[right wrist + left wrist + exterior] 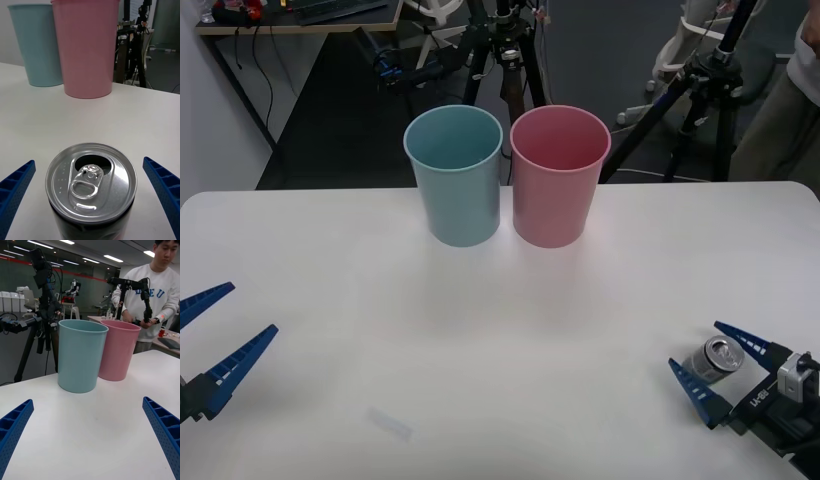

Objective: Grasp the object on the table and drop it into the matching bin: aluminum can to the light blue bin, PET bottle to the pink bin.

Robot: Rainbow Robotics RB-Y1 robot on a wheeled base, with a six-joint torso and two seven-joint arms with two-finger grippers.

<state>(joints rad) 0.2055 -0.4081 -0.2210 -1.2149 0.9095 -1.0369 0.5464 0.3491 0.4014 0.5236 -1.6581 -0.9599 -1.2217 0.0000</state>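
The aluminum can, dark grey with a shiny silver pull-tab top, stands upright on the white table at the front right. My right gripper is open, one blue finger on each side of the can, not touching it. At the front left, my left gripper is open over bare tabletop with nothing between its fingers. The light blue bin and the pink bin stand side by side at the table's far middle, also seen ahead as light blue bin and pink bin.
Black tripods and cables stand on the floor behind the table. A small clear scrap lies on the table near the front left. Open white tabletop lies between the can and the bins.
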